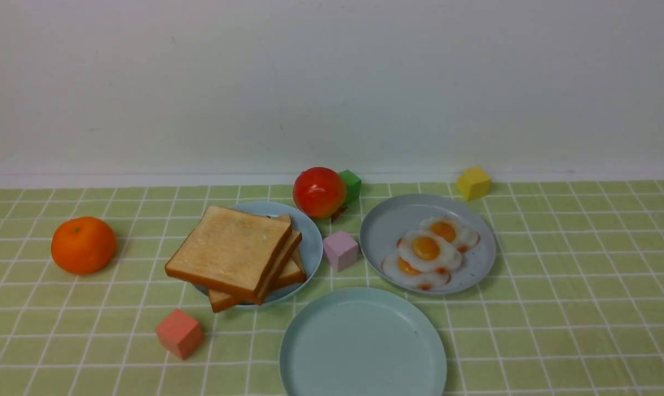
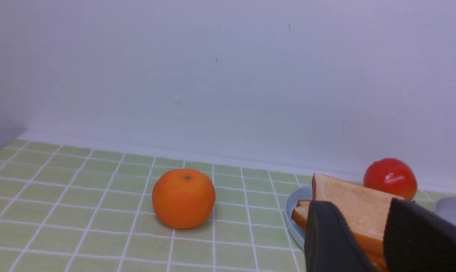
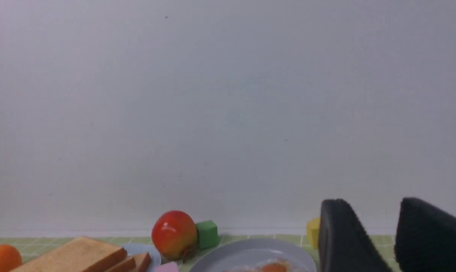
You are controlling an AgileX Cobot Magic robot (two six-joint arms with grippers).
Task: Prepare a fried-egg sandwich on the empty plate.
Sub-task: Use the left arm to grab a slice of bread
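The empty mint-green plate (image 1: 363,344) lies at the front centre of the table. Behind it to the left, golden toast slices (image 1: 230,250) are stacked on a pale blue plate (image 1: 311,245). To the right, three fried eggs (image 1: 428,248) overlap on a grey-blue plate (image 1: 392,220). Neither arm shows in the front view. My left gripper (image 2: 360,213) is open and holds nothing, well short of the toast (image 2: 354,200). My right gripper (image 3: 373,215) is also open and holds nothing, with the egg plate (image 3: 228,258) far ahead of it.
An orange (image 1: 83,245) sits at the left. A red fruit (image 1: 319,192) and a green cube (image 1: 352,184) stand behind the plates, and a yellow cube (image 1: 473,182) at the back right. A lilac cube (image 1: 340,250) lies between the plates, a salmon cube (image 1: 180,333) at the front left.
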